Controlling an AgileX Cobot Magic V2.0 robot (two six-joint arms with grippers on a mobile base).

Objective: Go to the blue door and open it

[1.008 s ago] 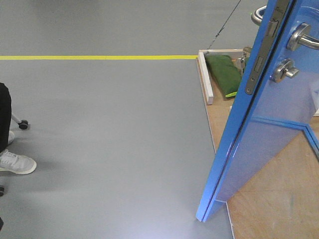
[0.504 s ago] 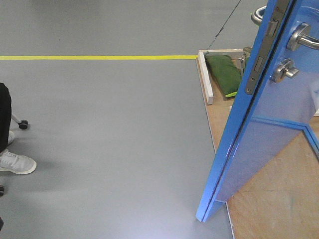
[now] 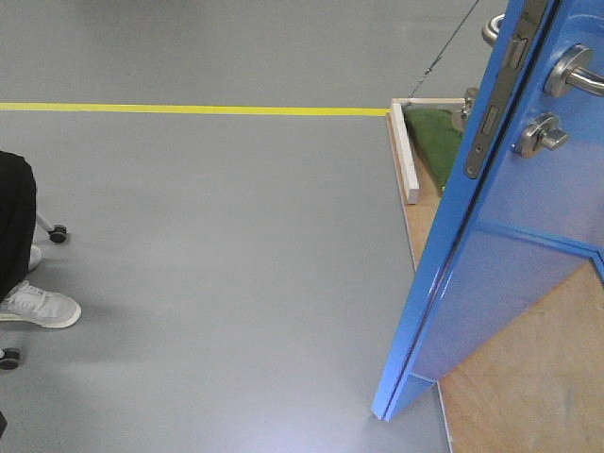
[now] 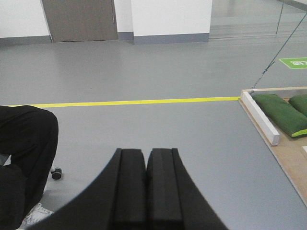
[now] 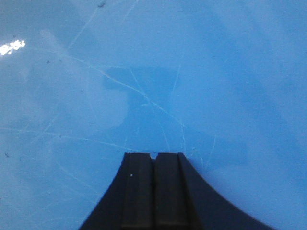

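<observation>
Grey floor (image 3: 217, 236), glossy blue door (image 3: 528, 255) ajar; L end effector (image 4: 145, 155), R end effector (image 5: 154, 158) closed

floor (image 3: 217, 283): smooth grey, faint glare near | far: yellow line (image 3: 189, 109) left to right | far wall (image 4: 170, 17): white, brown door (image 4: 79, 19) at left | right: plywood platform (image 3: 538, 377), green bags (image 4: 280, 112)

Glossy bright-blue door panel (image 3: 528, 245) gleams, with fine pale scratches criss-crossing it in the right wrist view, and a silver lever handle (image 3: 576, 71). Plain grey floor (image 3: 208, 245), one thin yellow tape line (image 3: 189, 109). Dark green sandbag (image 3: 436, 142), white wooden brace (image 3: 408, 160), tan plywood base (image 3: 538, 377). Left end effector (image 4: 146, 154) and right end effector (image 5: 154, 156) are matte black.
</observation>
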